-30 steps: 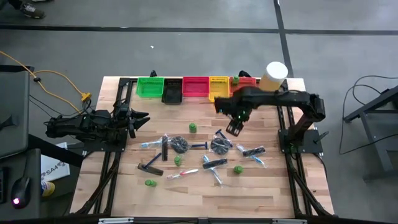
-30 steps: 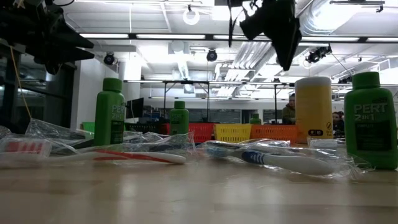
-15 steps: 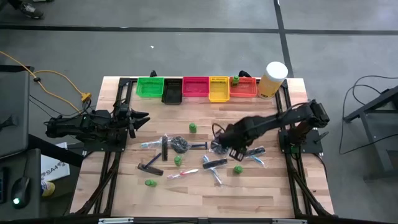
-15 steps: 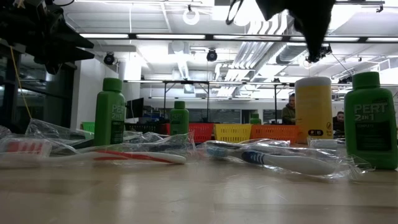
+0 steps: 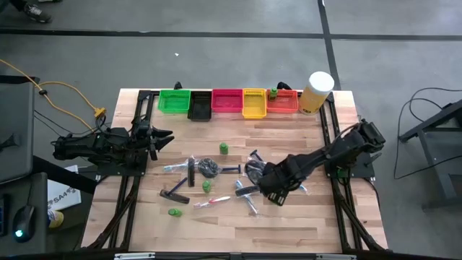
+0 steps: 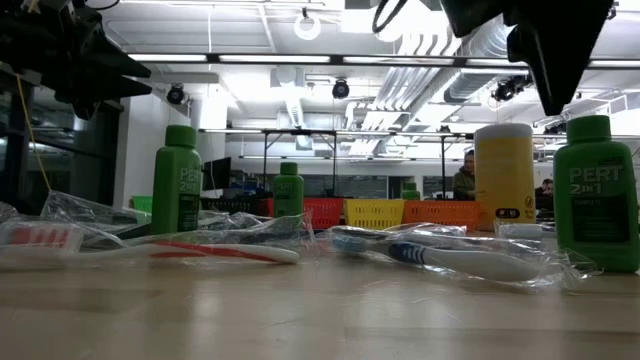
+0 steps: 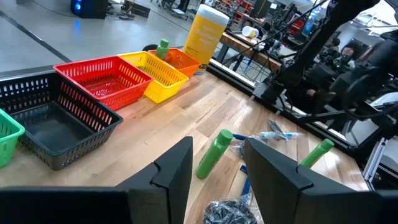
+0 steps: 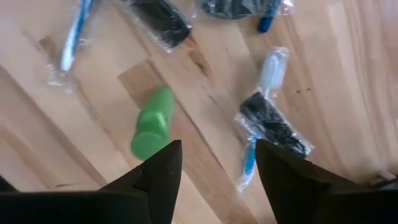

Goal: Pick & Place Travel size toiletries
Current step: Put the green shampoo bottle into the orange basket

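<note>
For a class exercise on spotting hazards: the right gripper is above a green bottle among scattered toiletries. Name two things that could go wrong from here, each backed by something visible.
1. The right gripper, fingers open, hangs over the standing green bottle. A slightly off-centre descent could knock it over and send it rolling.
2. A clear-wrapped blue toothbrush and a black comb lie near that bottle, so a finger might catch wrapping and drag it along.

The left gripper waits at the table's left edge.

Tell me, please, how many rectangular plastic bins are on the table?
5, in one row along the table's far edge: green bin, black bin, red bin, yellow bin, orange bin.
</note>
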{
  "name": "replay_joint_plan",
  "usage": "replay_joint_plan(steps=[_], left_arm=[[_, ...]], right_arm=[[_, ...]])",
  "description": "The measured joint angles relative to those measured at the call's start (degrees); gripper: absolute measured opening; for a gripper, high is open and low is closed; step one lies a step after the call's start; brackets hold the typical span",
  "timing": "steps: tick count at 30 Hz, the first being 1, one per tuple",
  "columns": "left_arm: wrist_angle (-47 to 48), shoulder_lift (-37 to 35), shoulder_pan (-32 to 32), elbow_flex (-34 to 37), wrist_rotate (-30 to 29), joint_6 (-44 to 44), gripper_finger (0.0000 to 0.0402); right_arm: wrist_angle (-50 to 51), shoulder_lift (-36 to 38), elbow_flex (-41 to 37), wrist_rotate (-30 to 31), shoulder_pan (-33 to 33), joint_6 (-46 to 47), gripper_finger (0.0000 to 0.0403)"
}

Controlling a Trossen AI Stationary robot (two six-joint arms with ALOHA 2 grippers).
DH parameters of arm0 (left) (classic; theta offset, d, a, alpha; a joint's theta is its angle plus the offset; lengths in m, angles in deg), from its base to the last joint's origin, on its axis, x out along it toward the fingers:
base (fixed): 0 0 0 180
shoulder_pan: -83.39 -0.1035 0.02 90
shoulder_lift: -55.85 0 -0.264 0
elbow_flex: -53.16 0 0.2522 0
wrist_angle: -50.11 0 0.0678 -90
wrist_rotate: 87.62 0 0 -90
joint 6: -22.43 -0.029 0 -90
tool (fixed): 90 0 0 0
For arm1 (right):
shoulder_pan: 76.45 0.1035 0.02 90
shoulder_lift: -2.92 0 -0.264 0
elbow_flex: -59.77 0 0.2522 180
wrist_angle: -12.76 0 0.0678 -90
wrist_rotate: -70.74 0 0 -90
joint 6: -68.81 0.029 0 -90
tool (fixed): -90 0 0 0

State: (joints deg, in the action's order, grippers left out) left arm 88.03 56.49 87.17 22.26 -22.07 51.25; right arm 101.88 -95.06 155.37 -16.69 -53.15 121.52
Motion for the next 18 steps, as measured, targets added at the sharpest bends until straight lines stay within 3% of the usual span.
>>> replay_joint_plan(steps=[10,18], left_arm=[[0.0,0.0,0.0,0.0,0.0,0.0,0.0147],[0.0,0.0,0.0,0.0,0.0,0.0,0.0147]], right_arm=[[-1.8,0.0,0.0,1.3,3.9,3.1,0.0310],[-5.7,-0.9,-0.1,2.2,5.6,6.2,0.0322]])
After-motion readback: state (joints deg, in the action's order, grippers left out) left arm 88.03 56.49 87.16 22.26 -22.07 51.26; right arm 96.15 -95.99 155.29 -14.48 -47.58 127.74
